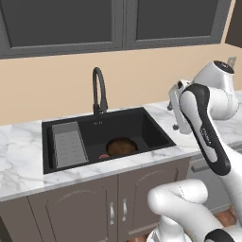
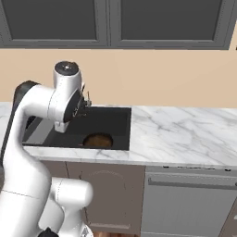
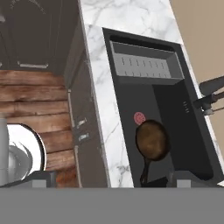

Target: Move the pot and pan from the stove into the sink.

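The pan (image 1: 121, 147) (image 2: 98, 140) (image 3: 152, 139), a dark skillet with a rusty-brown inside, lies flat on the floor of the black sink (image 1: 139, 124) (image 2: 113, 121) (image 3: 175, 105). Its long black handle points toward the sink's front right corner. My gripper (image 1: 175, 124) (image 2: 86, 102) (image 3: 113, 179) hangs above the counter by the sink's right rim, well clear of the pan. Its fingertips (image 3: 183, 177) stand wide apart and open, with nothing between them. The pot and the stove are out of view.
A grey ribbed tray insert (image 1: 68, 144) (image 3: 144, 65) fills the sink's left end. The black arched faucet (image 1: 98, 90) (image 3: 212, 85) rises behind the basin. A small red round thing (image 3: 139, 117) lies beside the pan. Marble counter (image 2: 185, 132) stretches to the right.
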Robot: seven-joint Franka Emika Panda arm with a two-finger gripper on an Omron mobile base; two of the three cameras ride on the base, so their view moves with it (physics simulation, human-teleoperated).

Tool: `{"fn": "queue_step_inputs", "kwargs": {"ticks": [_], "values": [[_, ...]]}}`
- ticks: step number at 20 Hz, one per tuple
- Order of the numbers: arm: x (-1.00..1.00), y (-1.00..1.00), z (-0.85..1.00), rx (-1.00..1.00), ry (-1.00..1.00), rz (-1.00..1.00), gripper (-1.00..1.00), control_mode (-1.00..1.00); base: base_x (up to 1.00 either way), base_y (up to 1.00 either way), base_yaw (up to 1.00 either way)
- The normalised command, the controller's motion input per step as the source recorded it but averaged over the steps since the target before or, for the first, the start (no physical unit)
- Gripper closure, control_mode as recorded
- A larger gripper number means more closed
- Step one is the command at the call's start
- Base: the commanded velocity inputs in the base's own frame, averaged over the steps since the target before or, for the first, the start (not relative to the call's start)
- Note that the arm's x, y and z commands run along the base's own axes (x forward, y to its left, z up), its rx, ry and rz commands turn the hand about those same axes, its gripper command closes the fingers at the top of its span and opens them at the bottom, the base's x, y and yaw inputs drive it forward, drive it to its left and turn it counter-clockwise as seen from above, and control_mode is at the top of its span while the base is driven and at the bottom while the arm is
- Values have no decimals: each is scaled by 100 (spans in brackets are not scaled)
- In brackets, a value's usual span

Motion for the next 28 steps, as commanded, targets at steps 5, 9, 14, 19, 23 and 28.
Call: {"fn": "queue_step_inputs", "kwargs": {"ticks": [5, 9, 14, 19, 23, 28], "values": [[-92, 0, 0, -4, -25, 6, -100, -100, 0, 0, 0], [-57, 0, 0, -7, -47, 7, -100, -100, 0, 0, 0], [-6, 0, 1, 0, -6, 0, -100, -100, 0, 0, 0], [-10, 0, -2, 0, 0, 0, -100, -100, 0, 0, 0], [0, 0, 0, 0, 0, 0, -100, 100, -75, 0, 0], [0, 0, 0, 0, 0, 0, -100, 100, -90, 0, 0]]}}
